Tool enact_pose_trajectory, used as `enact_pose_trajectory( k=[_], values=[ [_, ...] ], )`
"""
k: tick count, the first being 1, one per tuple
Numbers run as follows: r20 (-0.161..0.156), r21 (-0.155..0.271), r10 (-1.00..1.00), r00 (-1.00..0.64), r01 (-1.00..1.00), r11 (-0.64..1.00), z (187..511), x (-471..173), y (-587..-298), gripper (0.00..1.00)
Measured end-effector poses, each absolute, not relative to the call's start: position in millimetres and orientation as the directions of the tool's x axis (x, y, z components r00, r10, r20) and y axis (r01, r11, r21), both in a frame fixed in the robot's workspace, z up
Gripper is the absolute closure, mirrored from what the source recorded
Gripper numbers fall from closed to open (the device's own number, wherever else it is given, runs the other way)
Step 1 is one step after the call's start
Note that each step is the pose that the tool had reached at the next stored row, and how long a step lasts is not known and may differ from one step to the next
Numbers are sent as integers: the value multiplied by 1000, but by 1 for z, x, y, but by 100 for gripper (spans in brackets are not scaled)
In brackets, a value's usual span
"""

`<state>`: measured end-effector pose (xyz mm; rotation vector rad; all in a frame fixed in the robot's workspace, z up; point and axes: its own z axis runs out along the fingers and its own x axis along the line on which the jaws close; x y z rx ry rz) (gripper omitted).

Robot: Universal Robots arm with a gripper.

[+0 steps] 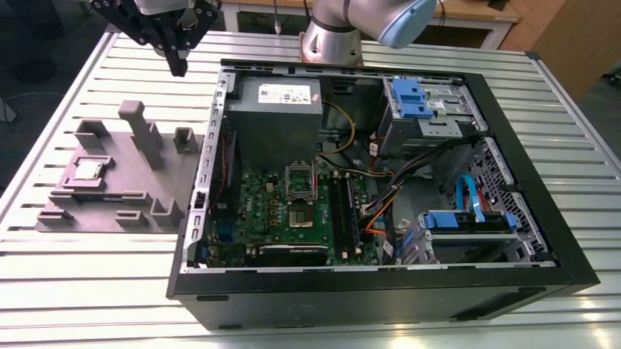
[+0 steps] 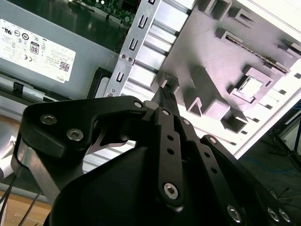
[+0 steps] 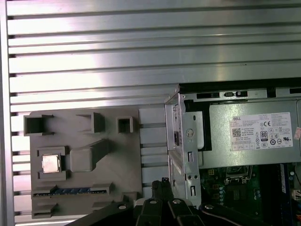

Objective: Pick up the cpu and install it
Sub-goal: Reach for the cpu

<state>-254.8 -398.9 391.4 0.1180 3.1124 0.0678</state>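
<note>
Here, one cpu (image 1: 89, 169) lies in a recess of the single grey fixture (image 1: 102, 212), beside one open computer case (image 1: 388, 294). The one gripper (image 1: 179, 69) hangs above the slatted table (image 1: 97, 280) with its fingers together, holding nothing.

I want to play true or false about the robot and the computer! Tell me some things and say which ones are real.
1. The cpu lies in the grey holder. True.
2. The pincer is holding the cpu. False: the pincer holds nothing and is up above the table, apart from the cpu.
3. The computer case is open and you can see the green board inside. True.
4. The grey holder sits inside the computer case. False: it sits on the table beside the case, on the exterior view's left.
</note>
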Motion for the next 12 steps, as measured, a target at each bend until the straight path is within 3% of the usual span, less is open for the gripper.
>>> enact_pose_trajectory(
  k=[12],
  values=[
    [-24,44,76,-997,75,996,391,-260,-399,90]
  ],
)
